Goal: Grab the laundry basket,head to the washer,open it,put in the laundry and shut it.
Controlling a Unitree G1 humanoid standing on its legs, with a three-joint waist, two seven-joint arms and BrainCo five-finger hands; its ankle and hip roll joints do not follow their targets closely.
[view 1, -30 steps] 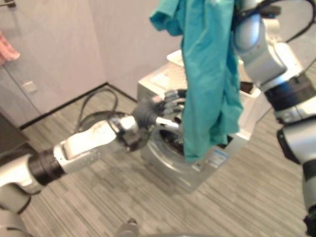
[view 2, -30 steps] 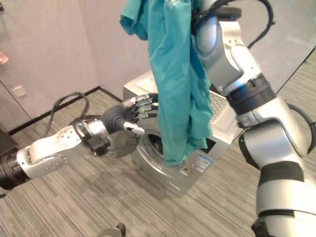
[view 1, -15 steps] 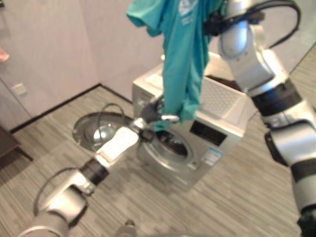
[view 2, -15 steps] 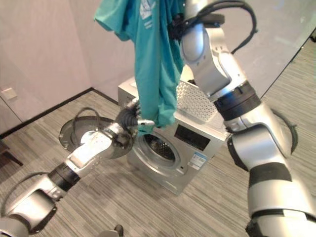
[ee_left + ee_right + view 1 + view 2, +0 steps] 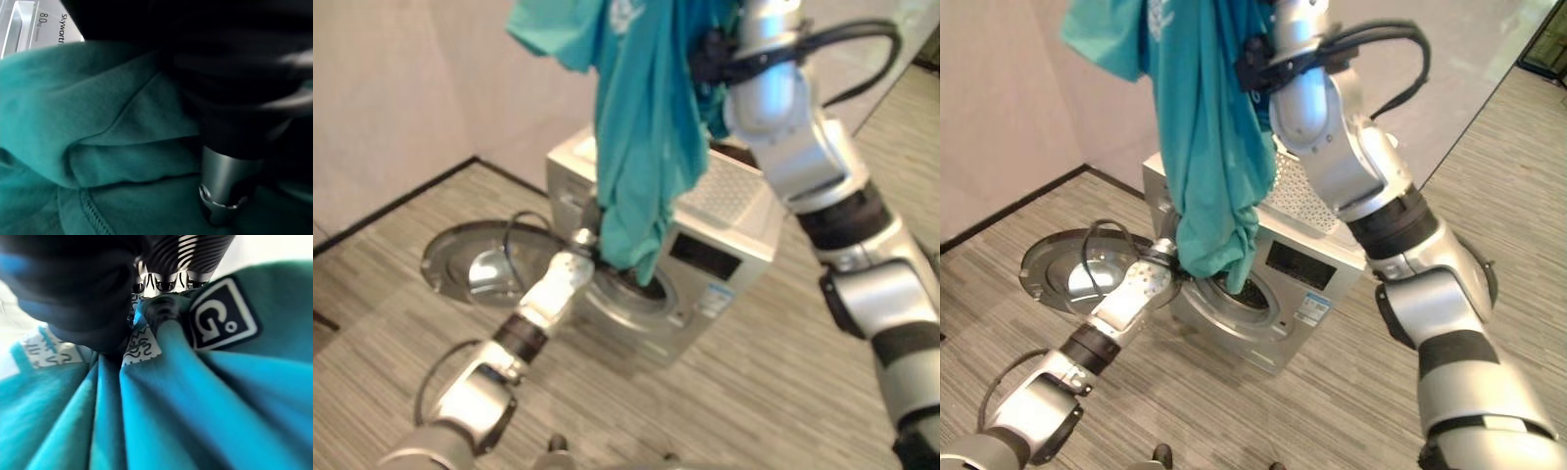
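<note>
Right arm (image 5: pixel 1351 166): silver-grey rounded shells, glossy; black bands at joints; wider black collar further down. Black cable (image 5: pixel 1386 31) loops off upper segment, clipped in black bracket.
Left arm (image 5: pixel 553 292): slim silver-white forearm shell, black ring behind it, silver elbow housing.
Right hand (image 5: pixel 168 283): dark ribbed cover, silver finger bases in row beneath.
Left hand (image 5: pixel 222 176): black cover, one silver cylindrical digit, metal ring, dark tip.

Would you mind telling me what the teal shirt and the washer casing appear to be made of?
The teal shirt looks like soft knit fabric, probably cotton: it drapes in loose folds with a stitched seam. The washer casing seems to be silver-painted metal or plastic, smooth with a mild sheen.
</note>
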